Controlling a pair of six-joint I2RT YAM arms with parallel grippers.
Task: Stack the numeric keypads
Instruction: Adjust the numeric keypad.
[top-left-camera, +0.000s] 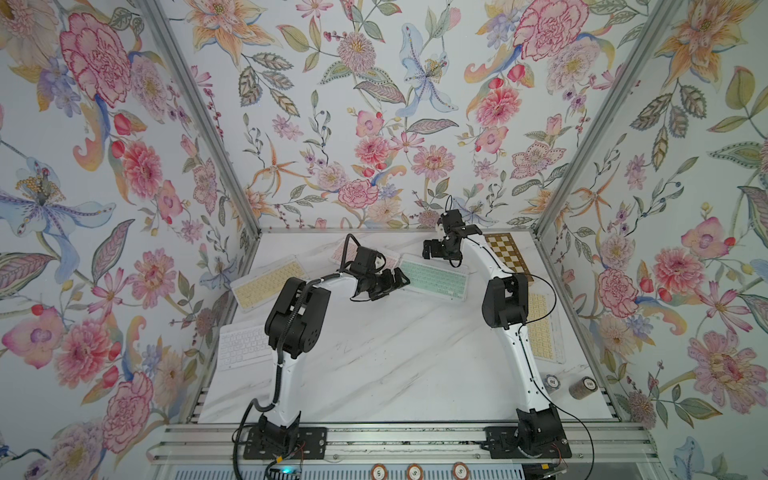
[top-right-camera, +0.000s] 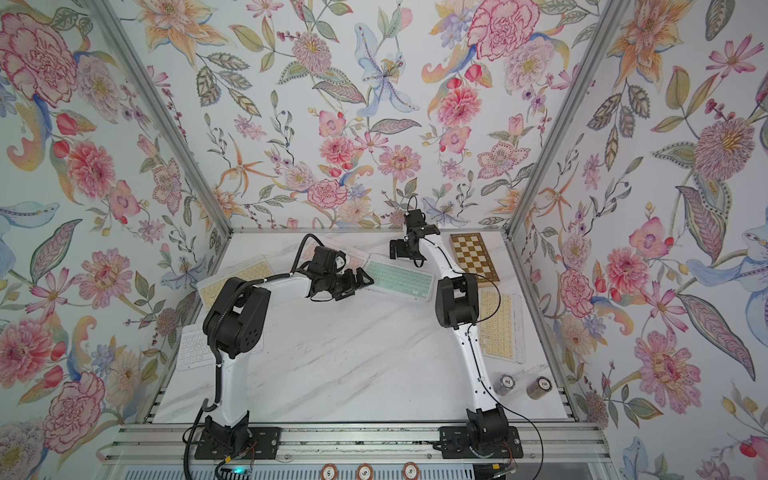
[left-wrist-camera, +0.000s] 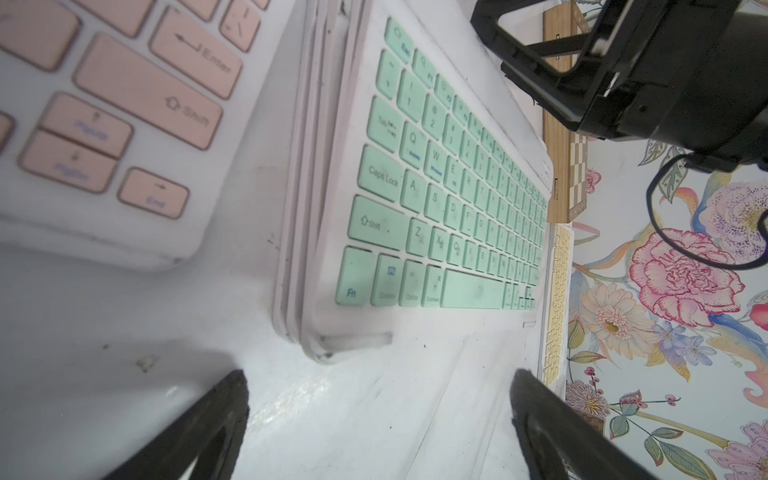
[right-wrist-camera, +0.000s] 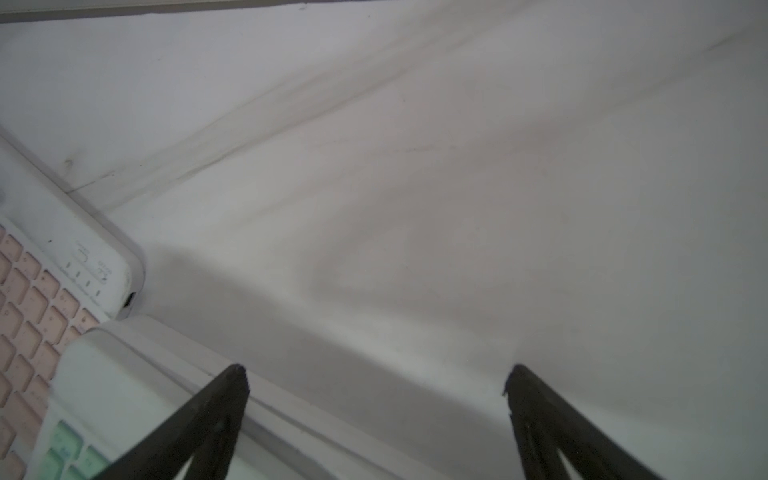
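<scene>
Marble-white tabletop, in both top views, bears a slim mint-keyed white-framed plastic keypad near its far edge; left wrist view: left gripper wide open, empty, facing its short end; right wrist view: right gripper likewise at its corner; probably light, stiff, slick, best pinched edgewise.

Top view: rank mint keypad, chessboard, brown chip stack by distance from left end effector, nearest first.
1. mint keypad, right beside the left end effector.
2. chessboard, far right corner.
3. brown chip stack, near right edge.
</scene>
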